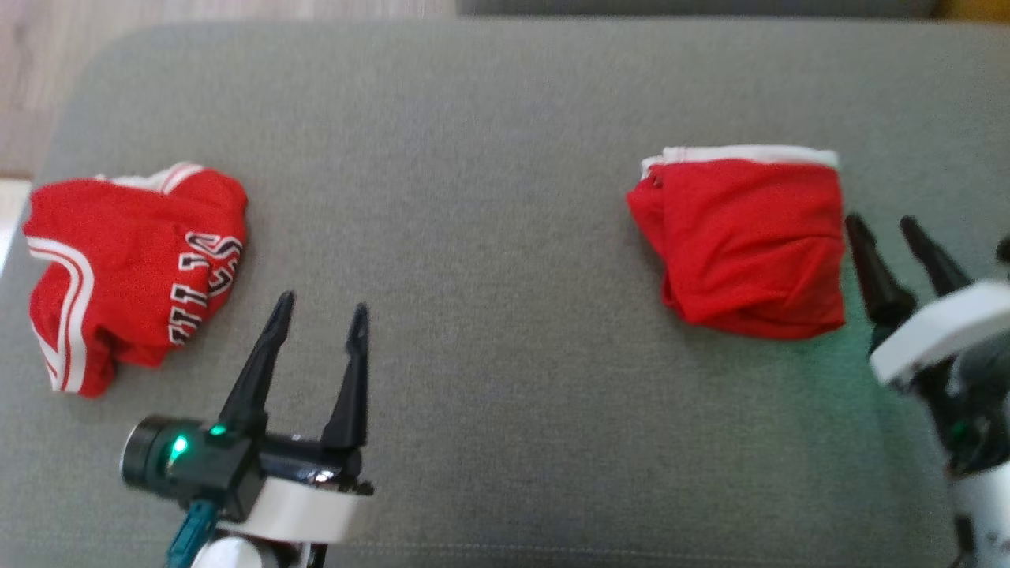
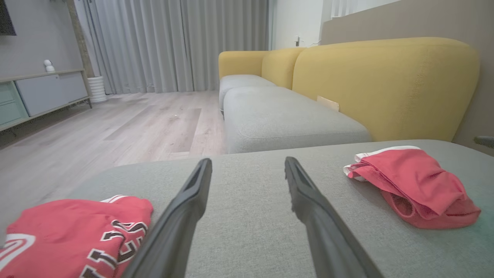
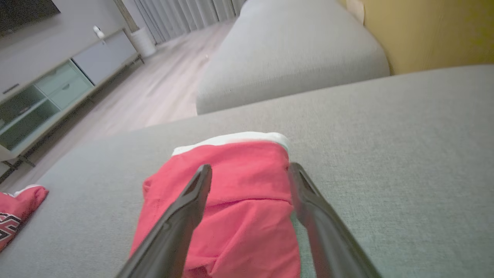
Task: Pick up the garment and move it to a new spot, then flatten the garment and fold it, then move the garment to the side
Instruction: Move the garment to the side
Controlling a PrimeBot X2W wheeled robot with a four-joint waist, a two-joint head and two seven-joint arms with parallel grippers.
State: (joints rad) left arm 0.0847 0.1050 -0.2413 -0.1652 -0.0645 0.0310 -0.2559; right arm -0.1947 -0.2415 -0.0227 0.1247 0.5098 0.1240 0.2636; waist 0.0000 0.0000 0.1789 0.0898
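Both pairs of jaws stand wide apart and hold nothing. The right gripper (image 1: 880, 221) hovers just beside the folded red garment (image 1: 742, 244), which lies at its 9 o'clock on the grey sofa cushion (image 1: 505, 237) and looks folded but not yet set aside. The left gripper (image 1: 323, 304) points over bare cushion, with the crumpled lettered jersey (image 1: 126, 268) at its 10 o'clock. The likely next move is closing the right gripper on the folded garment and moving it to the side, and nothing blocks the way.

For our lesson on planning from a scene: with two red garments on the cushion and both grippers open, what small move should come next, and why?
Probably move the right gripper onto the folded garment and close, to shift it aside. The jersey lies bunched beside the open left gripper, while the folded garment by the open right gripper already looks neat.
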